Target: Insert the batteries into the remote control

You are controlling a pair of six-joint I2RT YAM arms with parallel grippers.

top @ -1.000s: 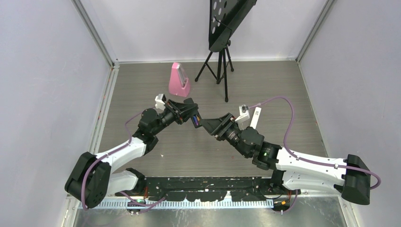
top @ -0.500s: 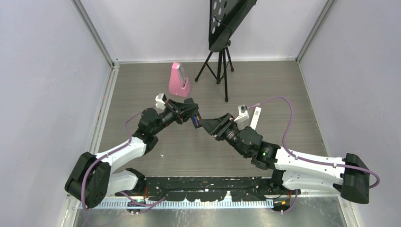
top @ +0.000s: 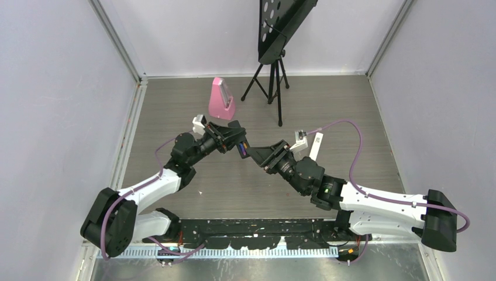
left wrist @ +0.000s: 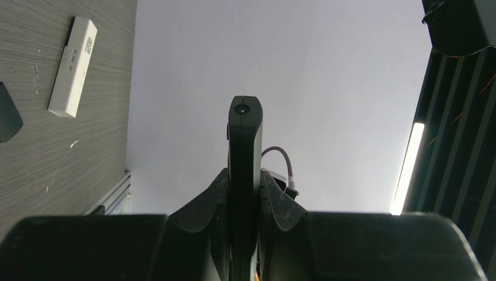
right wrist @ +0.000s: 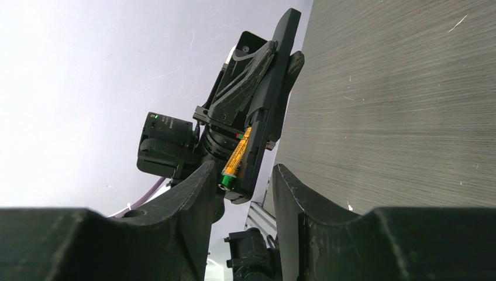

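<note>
Left of centre, off the table (top: 175,111) by my judgement, left gripper (left wrist: 244,178) is clenched on the remote control (left wrist: 244,129), narrow edge toward its own camera. Battery bay (right wrist: 252,153) faces the right gripper (right wrist: 244,171), whose fingers are spread with nothing seen in them, flanking the bay's lower end. Bay contents: two batteries lying lengthwise, one gold, green end lowest. The lane beside it holds the other, blue-purple. Step in hand, likely: seating cells. Push endwise against the spring contact, then press flat. Left grip should stay rigid, no twist. Far right on the table, white box (top: 316,146), not involved.
</note>
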